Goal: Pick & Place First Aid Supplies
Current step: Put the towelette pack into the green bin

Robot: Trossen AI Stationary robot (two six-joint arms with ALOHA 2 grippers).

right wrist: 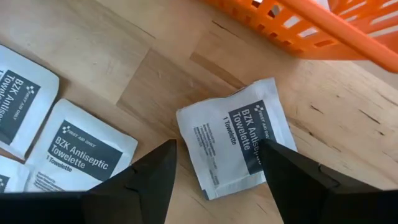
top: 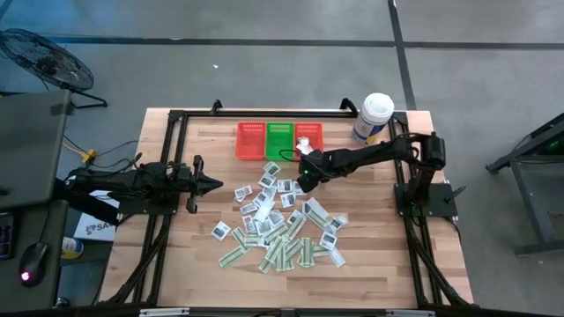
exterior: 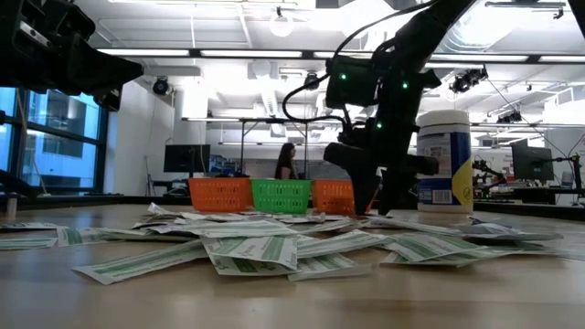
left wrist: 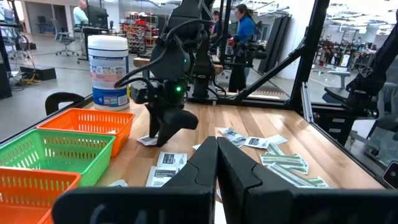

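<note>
From above, the packets lie strewn over the middle of the bench, in front of three baskets set in a row at its far edge: red, green, red. The tub stands just to the right of the baskets. The right pincer hangs near the front of the right-hand basket, at the far rim of the scatter. The left pincer waits well to the left of the baskets, its fingers together.

From bench level, green-and-white strips fill the foreground; the right arm blocks part of the right-hand basket, with the tub beside it.

In the left wrist view, the left fingers meet tip to tip, and the right pincer stands over a packet beside the orange basket. People show in the room behind.

In the right wrist view, the right fingers stand apart, flanking one white towelette packet that lies flat just beside the basket wall; three more packets lie near it.
</note>
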